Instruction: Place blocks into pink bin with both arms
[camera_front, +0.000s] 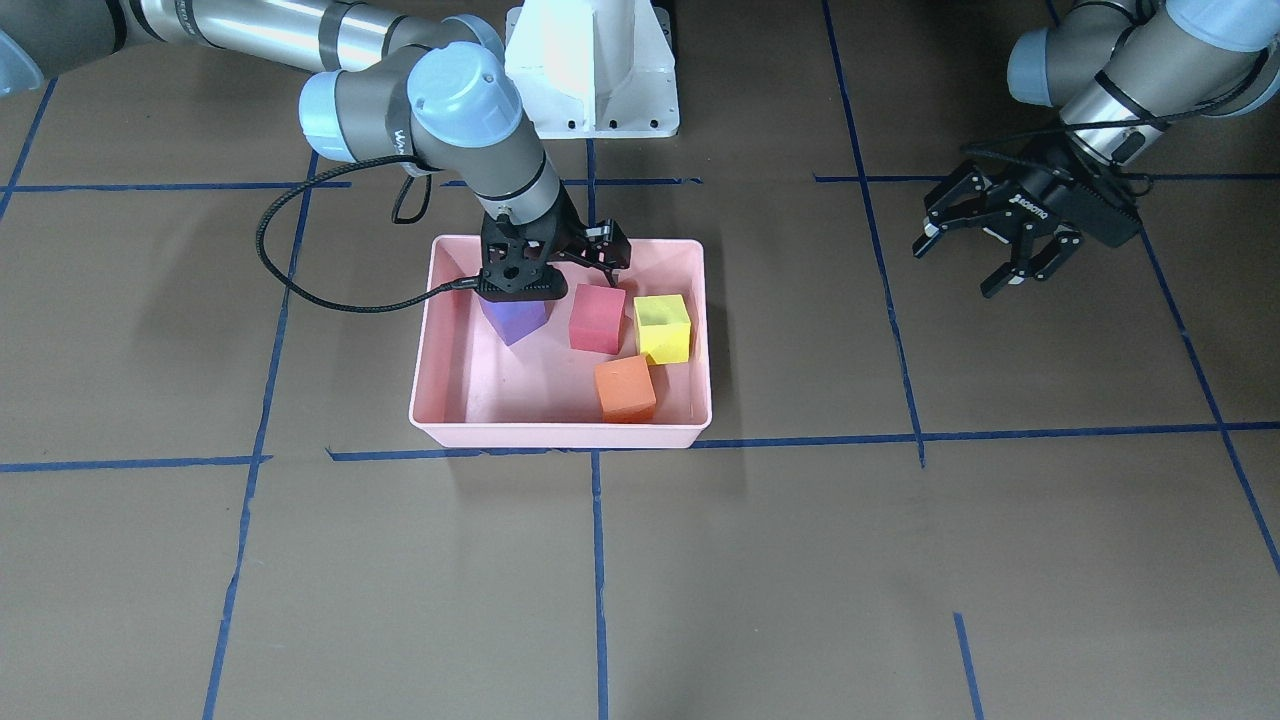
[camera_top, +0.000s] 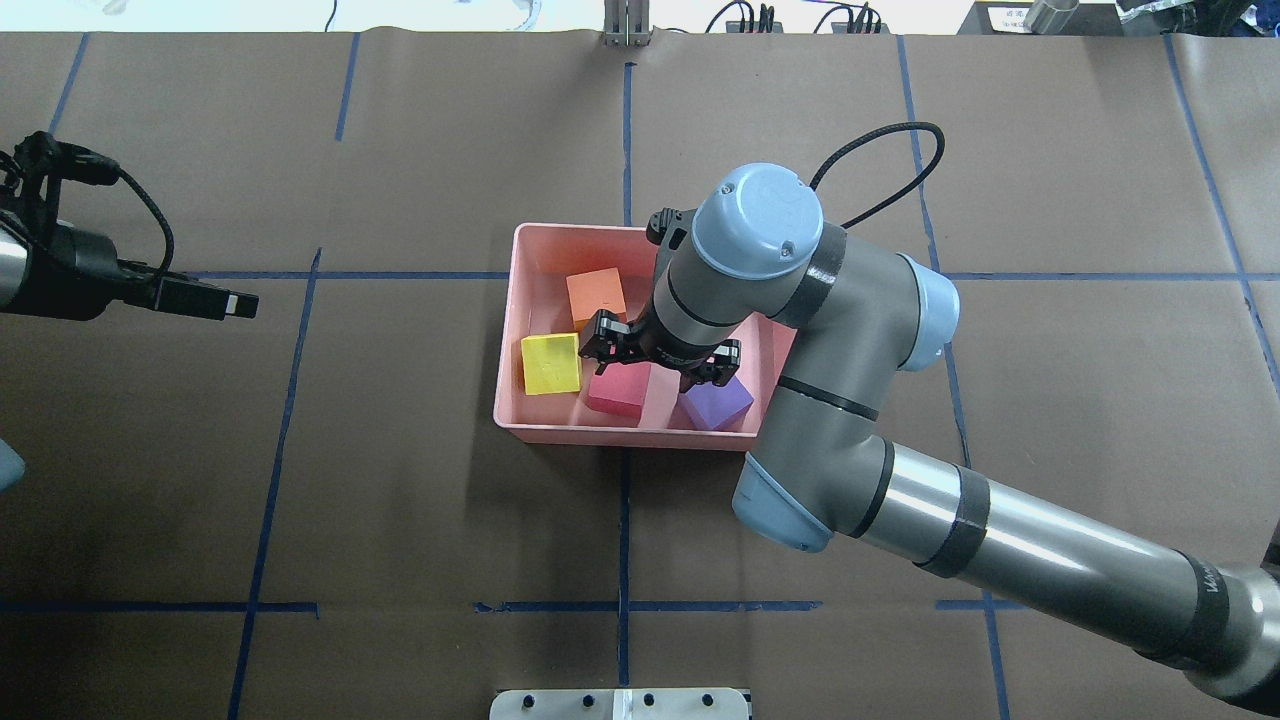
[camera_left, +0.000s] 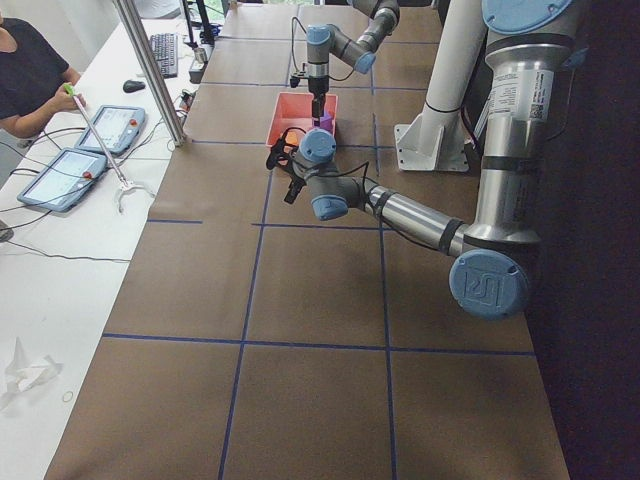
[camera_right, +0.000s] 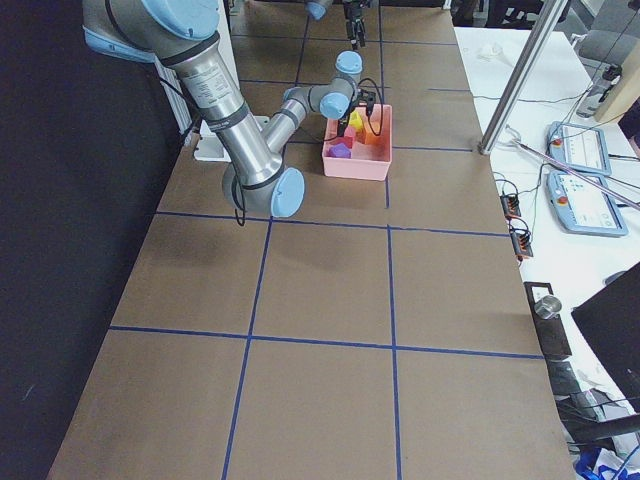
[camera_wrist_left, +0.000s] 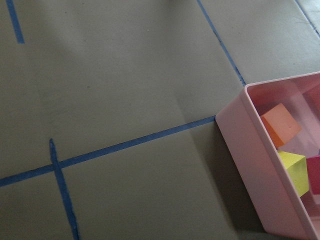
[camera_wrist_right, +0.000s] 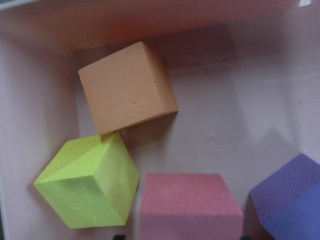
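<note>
The pink bin (camera_front: 560, 435) lies at the table's middle. All four blocks lie inside it: purple (camera_front: 515, 320), red-pink (camera_front: 597, 318), yellow-green (camera_front: 663, 328) and orange (camera_front: 625, 388). My right gripper (camera_top: 661, 361) hangs open and empty inside the bin, just above the red-pink block (camera_top: 617, 392), with the purple block (camera_top: 718, 403) beside it. The right wrist view looks down on the orange (camera_wrist_right: 127, 87), yellow-green (camera_wrist_right: 87, 182), red-pink (camera_wrist_right: 190, 205) and purple (camera_wrist_right: 287, 200) blocks. My left gripper (camera_front: 960, 268) is open and empty, well off to the side of the bin, above the table.
The white pedestal base (camera_front: 590, 70) stands behind the bin. Blue tape lines (camera_front: 600, 560) cross the brown table. A side table with tablets (camera_left: 60, 175), a metal pole (camera_left: 150, 70) and an operator are along the edge opposite the pedestal.
</note>
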